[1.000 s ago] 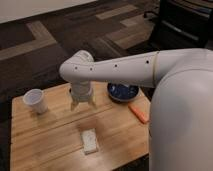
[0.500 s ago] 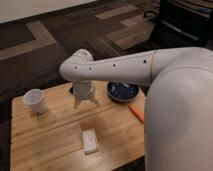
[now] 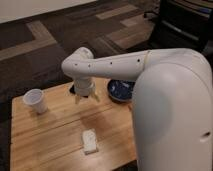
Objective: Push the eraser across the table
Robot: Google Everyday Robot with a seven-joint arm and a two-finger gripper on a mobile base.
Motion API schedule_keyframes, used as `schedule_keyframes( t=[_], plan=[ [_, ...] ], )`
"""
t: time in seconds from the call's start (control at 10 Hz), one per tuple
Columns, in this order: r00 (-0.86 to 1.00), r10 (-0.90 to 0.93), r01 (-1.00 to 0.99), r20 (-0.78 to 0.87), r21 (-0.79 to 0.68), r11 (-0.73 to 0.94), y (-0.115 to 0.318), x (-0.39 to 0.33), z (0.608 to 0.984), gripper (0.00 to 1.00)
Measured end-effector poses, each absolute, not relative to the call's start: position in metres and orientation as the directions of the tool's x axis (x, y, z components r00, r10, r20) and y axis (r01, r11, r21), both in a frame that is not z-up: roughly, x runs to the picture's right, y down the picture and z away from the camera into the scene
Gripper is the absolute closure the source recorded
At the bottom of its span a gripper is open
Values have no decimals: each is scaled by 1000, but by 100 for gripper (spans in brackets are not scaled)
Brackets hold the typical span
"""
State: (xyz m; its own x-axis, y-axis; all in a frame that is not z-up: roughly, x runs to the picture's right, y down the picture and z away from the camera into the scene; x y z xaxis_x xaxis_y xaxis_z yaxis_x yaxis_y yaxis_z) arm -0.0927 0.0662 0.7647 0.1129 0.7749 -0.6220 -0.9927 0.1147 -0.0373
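Note:
My gripper (image 3: 86, 96) hangs from the white arm (image 3: 115, 62) and points down over the far middle of the wooden table (image 3: 55, 130), well above the surface. A small black piece, the eraser (image 3: 72, 89), shows just left of the gripper at the table's far edge. It is partly hidden by the wrist, and the gripper does not touch it.
A white cup (image 3: 36, 100) stands at the far left. A white rectangular block (image 3: 90, 141) lies near the front middle. A dark blue bowl (image 3: 120, 90) sits right of the gripper. My large white arm body (image 3: 172, 115) covers the table's right side. A black chair (image 3: 185, 25) stands beyond.
The gripper has shifted slightly toward the far edge and to the right. The arm body now covers more of the right side, and the orange stick seen earlier is hidden behind it.

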Motion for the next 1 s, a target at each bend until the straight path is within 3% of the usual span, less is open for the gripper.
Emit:
schedule_keyframes(
  t=[0.4,1.0],
  plan=[
    [161,773,-985,-613,-54,163,61,-88,803,35],
    [161,755,-986,-635,-63,157,71,-90,806,35]
  ],
)
